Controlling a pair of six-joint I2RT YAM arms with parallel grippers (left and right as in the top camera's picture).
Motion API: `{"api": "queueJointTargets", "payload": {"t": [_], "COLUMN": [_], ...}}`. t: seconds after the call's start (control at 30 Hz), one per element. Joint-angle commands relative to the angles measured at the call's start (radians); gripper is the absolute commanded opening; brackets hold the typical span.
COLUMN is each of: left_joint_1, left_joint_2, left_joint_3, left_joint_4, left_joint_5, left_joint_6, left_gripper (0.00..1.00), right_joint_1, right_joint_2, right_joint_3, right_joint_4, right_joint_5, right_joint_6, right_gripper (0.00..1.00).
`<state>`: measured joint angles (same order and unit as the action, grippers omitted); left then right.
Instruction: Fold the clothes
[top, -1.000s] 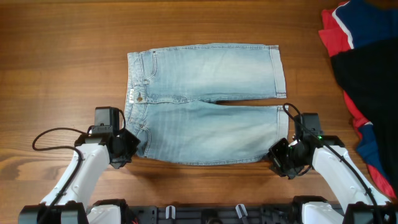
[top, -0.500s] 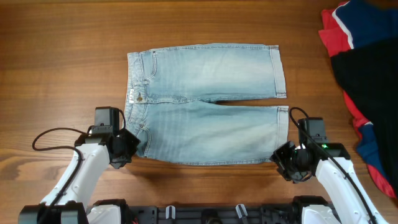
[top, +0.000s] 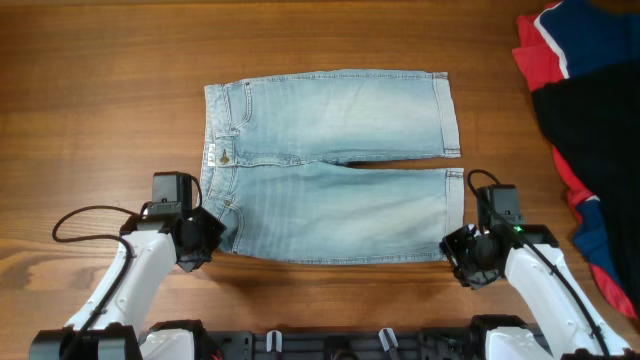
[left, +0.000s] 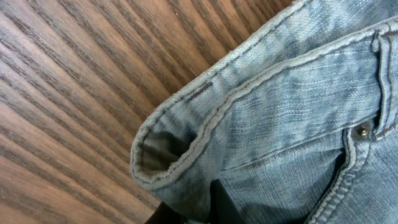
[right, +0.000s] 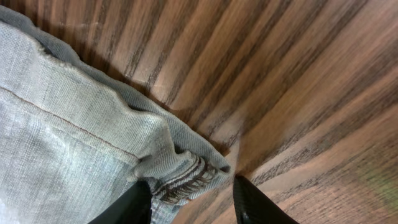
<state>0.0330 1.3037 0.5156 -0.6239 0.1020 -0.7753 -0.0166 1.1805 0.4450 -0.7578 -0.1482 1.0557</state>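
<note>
The pale light-blue denim jeans (top: 330, 160) lie flat on the wooden table, waistband to the left, legs pointing right. My left gripper (top: 207, 240) is at the near corner of the waistband. In the left wrist view its dark fingers (left: 205, 214) are shut on a pinched fold of the jeans (left: 280, 112). My right gripper (top: 462, 255) is at the near leg's hem corner. In the right wrist view its fingers (right: 193, 199) are open, with the hem corner of the jeans (right: 62, 143) between them.
A heap of red, navy and black garments (top: 585, 110) lies at the right edge of the table. Bare wood (top: 100, 100) surrounds the jeans. Black cables run along both arms near the front edge.
My right gripper has shifted a little to the right and settled at the near leg's hem corner. The left arm and the jeans have not moved.
</note>
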Motion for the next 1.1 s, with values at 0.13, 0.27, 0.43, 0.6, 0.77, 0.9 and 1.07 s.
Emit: {"api": "queueJointTargets", "payload": {"t": [0.13,0.27,0.43,0.6,0.77,0.9,1.07], "left_joint_1": [0.005,0.005,0.005,0.005,0.005,0.005,0.005], "left_joint_2": [0.008,0.008,0.005,-0.030,-0.140,-0.238,-0.338], "left_joint_3": [-0.011,-0.011,-0.011,-0.010,0.017,0.093,0.200], "left_joint_4": [-0.016,-0.017,-0.034,-0.071,-0.160,-0.268,-0.452], "left_joint_5": [-0.013,-0.008,0.014,0.036,0.050,0.050,0.050], "left_joint_6": [0.008,0.008,0.009,0.013,0.039,0.092,0.117], "left_gripper": [0.09,0.09,0.04,0.04,0.04,0.04,0.04], "right_joint_1": [-0.001,-0.001,-0.001,-0.001,-0.001,-0.001,-0.001], "right_joint_2": [0.132,0.130,0.119,0.024,-0.098,-0.177,-0.262], "right_joint_3": [-0.014,-0.014,-0.007,0.068,0.162,0.220,0.346], "right_joint_4": [0.121,0.130,0.124,0.000,-0.177,-0.276,-0.401], "right_joint_5": [0.083,0.118,0.125,0.152,0.159,0.160,0.194], "right_joint_6": [0.017,0.017,-0.010,-0.064,-0.110,-0.139,-0.166], "right_gripper": [0.33,0.07,0.04,0.04,0.04,0.04,0.04]}}
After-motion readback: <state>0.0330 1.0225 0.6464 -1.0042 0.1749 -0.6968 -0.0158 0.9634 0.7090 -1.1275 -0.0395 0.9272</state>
